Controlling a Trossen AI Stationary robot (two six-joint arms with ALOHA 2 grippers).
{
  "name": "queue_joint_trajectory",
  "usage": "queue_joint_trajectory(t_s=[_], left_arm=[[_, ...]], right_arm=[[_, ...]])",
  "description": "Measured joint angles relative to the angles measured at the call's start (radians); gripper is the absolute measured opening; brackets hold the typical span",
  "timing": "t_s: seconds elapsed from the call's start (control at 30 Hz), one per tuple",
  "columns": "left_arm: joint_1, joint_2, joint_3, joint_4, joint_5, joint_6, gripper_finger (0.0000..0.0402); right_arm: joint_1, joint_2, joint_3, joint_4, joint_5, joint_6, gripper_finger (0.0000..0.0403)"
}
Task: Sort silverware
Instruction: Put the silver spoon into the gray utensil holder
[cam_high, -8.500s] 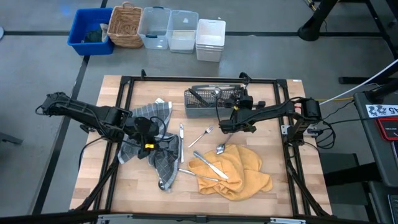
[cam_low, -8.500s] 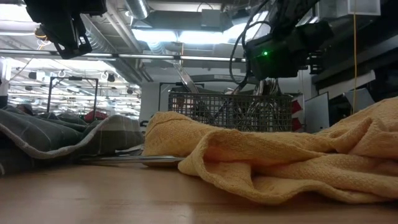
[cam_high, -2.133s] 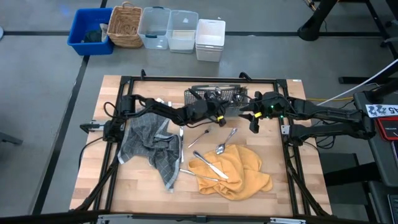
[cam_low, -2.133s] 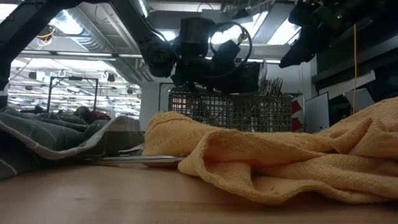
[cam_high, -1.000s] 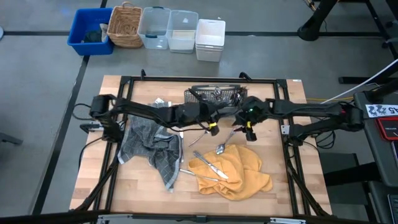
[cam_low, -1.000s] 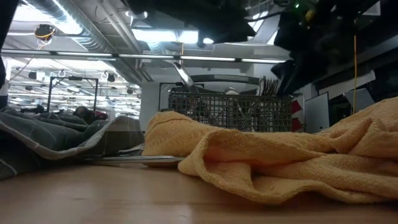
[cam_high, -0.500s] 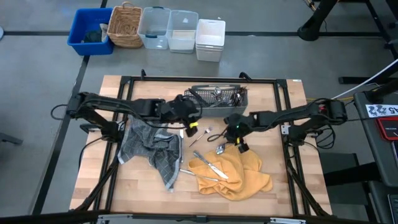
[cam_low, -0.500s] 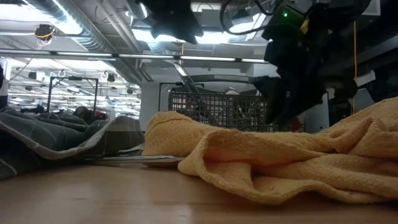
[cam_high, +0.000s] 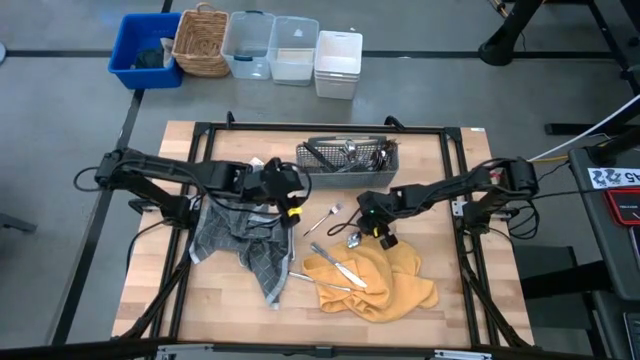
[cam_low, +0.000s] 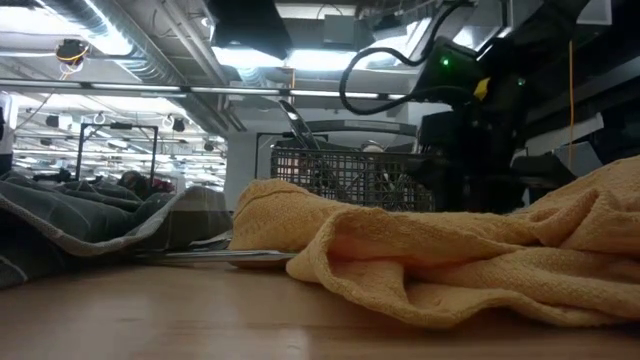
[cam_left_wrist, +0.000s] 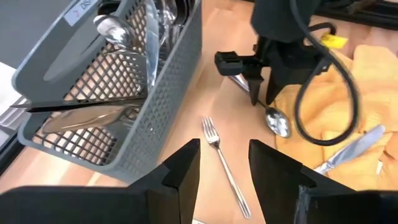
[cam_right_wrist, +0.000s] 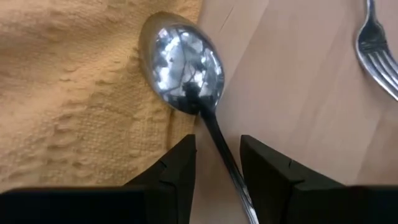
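The silverware is spread about: a spoon (cam_right_wrist: 180, 71) lies on the wood with its bowl against the yellow towel (cam_high: 385, 280), a fork (cam_high: 323, 220) lies left of it, and a knife (cam_high: 340, 264) rests on the towel. More pieces stand in the grey mesh caddy (cam_high: 347, 158). My right gripper (cam_right_wrist: 216, 149) is open, low over the spoon, one finger on each side of its handle (cam_right_wrist: 221, 146) without touching. My left gripper (cam_high: 292, 210) hovers open over the grey towel's right edge, facing the fork (cam_left_wrist: 224, 162).
A grey checked towel (cam_high: 245, 235) lies bunched at the left with more cutlery (cam_high: 300, 277) at its near edge. Bins and a basket (cam_high: 205, 42) stand on the floor beyond the table's far edge. Bare wood (cam_high: 200, 310) shows at the near left corner.
My left gripper has moved right and farther, toward the caddy, opening partway. My right gripper has come toward the near and left side and gone down over the spoon, its fingers now partly open.
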Motion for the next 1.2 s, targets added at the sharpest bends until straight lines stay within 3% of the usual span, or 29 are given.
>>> queue_joint_trajectory(t_s=[0.23,0.57,0.73,1.2], left_arm=[[-0.028,-0.005,0.000,-0.025,0.000,-0.027,0.0127],[-0.103,-0.063,0.000,-0.106,-0.001,-0.132,0.0127],[-0.149,-0.114,0.000,-0.138,-0.017,-0.182,0.0127],[-0.353,-0.214,0.000,-0.309,-0.331,-0.384,0.0127]], right_arm=[[-0.001,0.032,0.001,0.033,-0.008,0.030,0.0121],[-0.001,0.046,0.009,0.049,-0.048,0.144,0.0017],[0.000,0.052,0.050,0.035,-0.053,0.256,0.0017],[-0.001,0.051,0.266,-0.190,-0.051,0.321,0.0002]])
